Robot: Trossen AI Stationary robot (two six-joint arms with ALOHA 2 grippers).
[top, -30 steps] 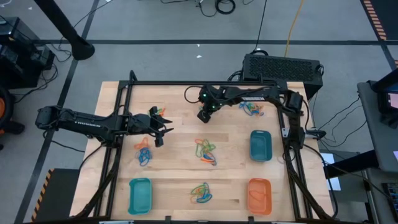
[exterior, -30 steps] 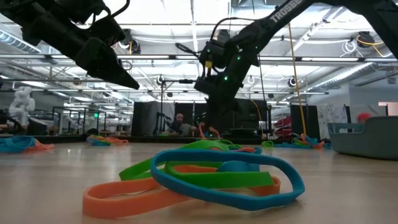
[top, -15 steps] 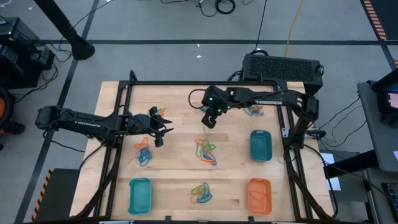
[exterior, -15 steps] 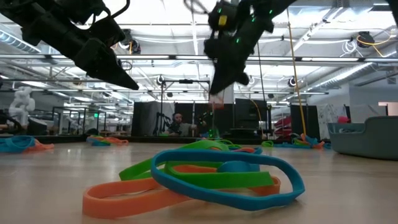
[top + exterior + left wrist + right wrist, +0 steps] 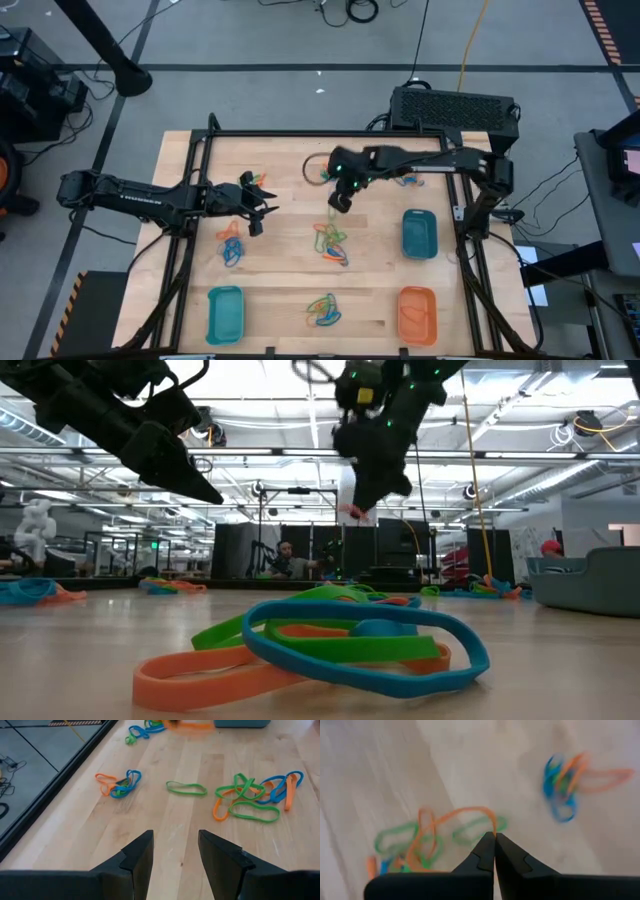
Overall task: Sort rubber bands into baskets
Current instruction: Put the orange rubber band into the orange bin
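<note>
Rubber bands lie in small piles on the wooden table: one at the middle (image 5: 332, 243), one near the front (image 5: 322, 312), one at the left (image 5: 232, 246), one at the far right (image 5: 405, 178). My right gripper (image 5: 340, 204) hangs above the middle pile, shut on an orange rubber band (image 5: 451, 815). My left gripper (image 5: 262, 208) waits open over the table's left part, next to a small pile (image 5: 258, 180). Two teal baskets (image 5: 419, 234) (image 5: 226, 313) and an orange basket (image 5: 417, 314) stand on the table. My right gripper pinches one end of the orange rubber band's loop (image 5: 493, 829) between its two fingertips. The fingers come from above, slanting down. The band hangs below the tips (image 5: 352, 512), lifted clear of the table.
A black metal frame (image 5: 300, 133) runs along the table's far and side edges. A black box (image 5: 455, 105) stands behind the far right corner. Bare wood lies between the piles and the baskets.
My right gripper has risen and gone toward the table's near edge and a little to the right, from the far middle to above the middle pile. It stays shut and carries the orange band clear of the table.
</note>
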